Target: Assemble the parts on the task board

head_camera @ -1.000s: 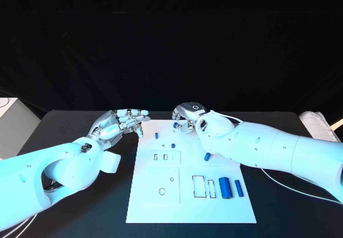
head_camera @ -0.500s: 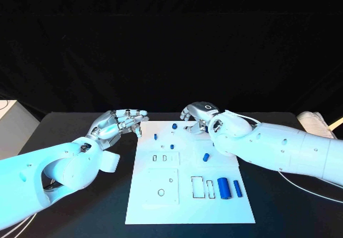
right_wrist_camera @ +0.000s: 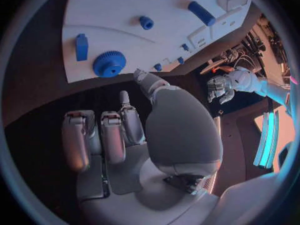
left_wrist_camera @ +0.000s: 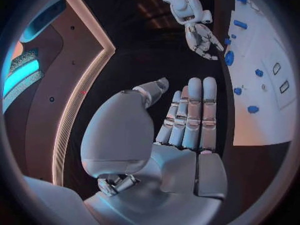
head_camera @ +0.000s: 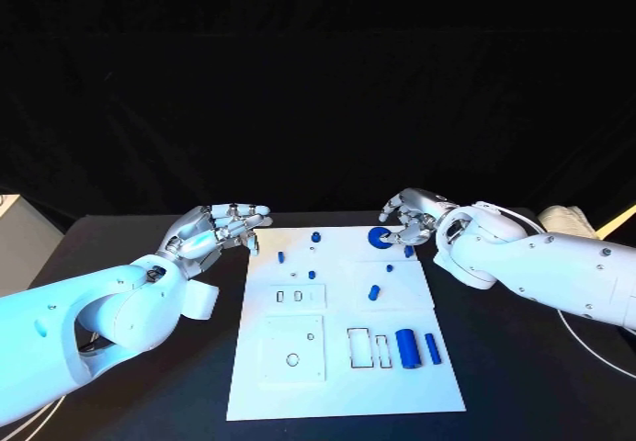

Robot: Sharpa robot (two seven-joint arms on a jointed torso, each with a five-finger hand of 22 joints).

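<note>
**Both robot hands empty at the far corners of the task board**

The white task board (head_camera: 347, 358) lies in the middle of the black worktop (head_camera: 530, 367). The left robot hand (head_camera: 219, 230) hovers just off the board's far left corner, released, its fingers loosely curved and apart with nothing between them; its wrist view shows the fingers extended side by side over the dark worktop beside the board's edge. The right robot hand (head_camera: 408, 219) sits at the far right corner, its fingers bent downward just beside a blue gear (head_camera: 381, 238) that lies flat on the board. In the right wrist view the gear (right_wrist_camera: 109, 63) lies clear of the fingers (right_wrist_camera: 112, 142), which grasp nothing, so this hand is released too.

Several small blue parts stand or lie across the board's far half: a small peg (head_camera: 315, 236) near the far edge, another (head_camera: 311, 274) further in, and an oblong piece (head_camera: 374, 293) near the middle. On the near right, a large blue cylinder (head_camera: 407, 348) and a slimmer blue bar (head_camera: 432, 348) lie side by side, next to two rectangular cut-outs (head_camera: 360, 348).
</note>
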